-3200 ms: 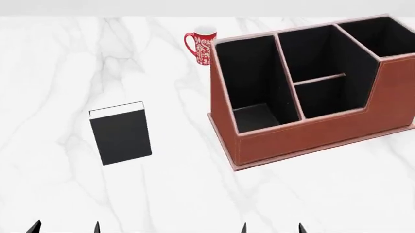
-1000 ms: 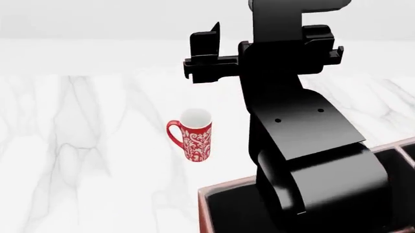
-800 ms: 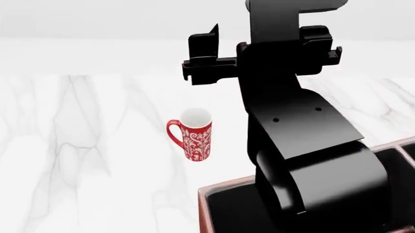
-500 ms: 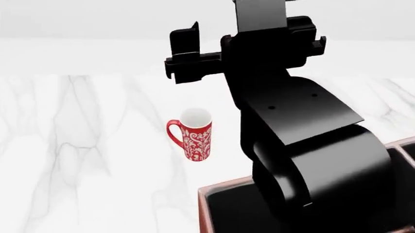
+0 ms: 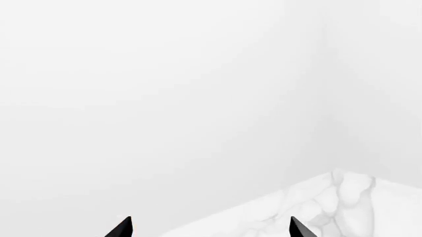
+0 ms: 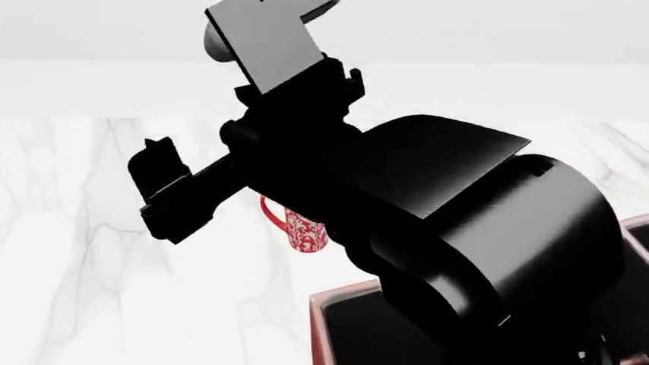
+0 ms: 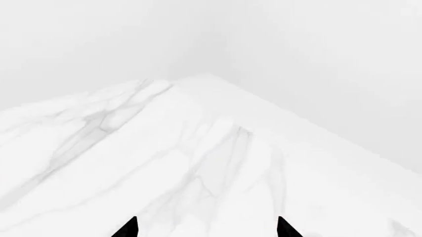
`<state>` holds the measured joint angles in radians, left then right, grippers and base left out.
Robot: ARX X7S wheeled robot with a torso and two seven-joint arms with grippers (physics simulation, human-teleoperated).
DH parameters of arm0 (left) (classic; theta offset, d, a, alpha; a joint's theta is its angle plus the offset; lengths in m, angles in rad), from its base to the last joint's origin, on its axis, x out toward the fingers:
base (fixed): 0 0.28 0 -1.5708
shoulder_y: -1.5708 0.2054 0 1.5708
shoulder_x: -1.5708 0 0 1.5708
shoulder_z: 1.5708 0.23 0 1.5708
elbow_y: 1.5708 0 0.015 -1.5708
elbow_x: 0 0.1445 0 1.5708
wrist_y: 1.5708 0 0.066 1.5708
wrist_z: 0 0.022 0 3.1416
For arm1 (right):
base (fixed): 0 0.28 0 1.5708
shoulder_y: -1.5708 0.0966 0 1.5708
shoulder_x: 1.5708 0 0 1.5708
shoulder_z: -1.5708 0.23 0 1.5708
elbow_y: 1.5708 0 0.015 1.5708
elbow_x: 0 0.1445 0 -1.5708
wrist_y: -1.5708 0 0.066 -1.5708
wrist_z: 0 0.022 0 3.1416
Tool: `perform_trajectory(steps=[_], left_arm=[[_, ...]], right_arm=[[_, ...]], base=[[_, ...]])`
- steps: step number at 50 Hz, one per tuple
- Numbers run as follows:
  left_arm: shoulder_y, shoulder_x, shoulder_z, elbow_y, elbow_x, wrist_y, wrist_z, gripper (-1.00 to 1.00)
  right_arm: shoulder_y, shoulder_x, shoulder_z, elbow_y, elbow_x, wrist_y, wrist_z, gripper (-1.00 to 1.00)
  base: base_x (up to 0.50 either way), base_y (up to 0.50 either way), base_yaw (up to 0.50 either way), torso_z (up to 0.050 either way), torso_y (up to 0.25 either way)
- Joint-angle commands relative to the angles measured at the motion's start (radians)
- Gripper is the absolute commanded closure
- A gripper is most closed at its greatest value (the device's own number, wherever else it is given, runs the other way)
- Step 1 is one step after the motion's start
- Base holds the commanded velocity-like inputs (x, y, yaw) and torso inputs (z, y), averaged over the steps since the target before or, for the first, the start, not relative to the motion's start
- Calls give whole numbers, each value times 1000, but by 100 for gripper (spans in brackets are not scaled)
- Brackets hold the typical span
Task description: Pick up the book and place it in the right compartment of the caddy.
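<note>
My arm swings left across the mug, hiding most of it.
Both grippers gape empty over marble; book unseen, caddy waiting below.

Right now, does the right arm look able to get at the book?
Probably not yet. The book shows in no view. The right gripper faces bare marble table, fingertips apart, holding nothing. In the head view a black arm hides much of the mug and caddy.
</note>
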<state>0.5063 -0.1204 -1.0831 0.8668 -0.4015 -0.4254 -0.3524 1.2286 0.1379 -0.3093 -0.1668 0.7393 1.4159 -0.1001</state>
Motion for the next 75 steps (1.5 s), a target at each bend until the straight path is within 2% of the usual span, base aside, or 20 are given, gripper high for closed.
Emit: perform_trajectory(steps=[1,7,12,23,41,75], left_arm=[[0,-3,-2,-1,-7,-1,-3,-100],[0,-4,-2,-7,-10,1,-3,-100],[2,-4,-6,-8,-14,3,-3,-100],[5,-1,-4,-11,-14,11,-2,-100],[9,-2,2,-16,-14,16,-4,-100],[14,-3,16,-26,-6,28,-9,-100]], right_arm=[[1,26,-69,-86,125,49,-116,-100],[-23,60,-141,-181,185,37,-193,-100],[-27,61,-146,-231,252,75,-206,-100],[-45,112,-306,-334,244,16,-261,-100],[-89,125,-313,-333,247,-54,-253,-100],[-169,131,-531,-221,101,-232,-320,-100]], base=[[0,0,0,0,0],[0,0,0,0,0],[0,0,0,0,0],[0,0,0,0,0],[0,0,0,0,0],[0,0,0,0,0]])
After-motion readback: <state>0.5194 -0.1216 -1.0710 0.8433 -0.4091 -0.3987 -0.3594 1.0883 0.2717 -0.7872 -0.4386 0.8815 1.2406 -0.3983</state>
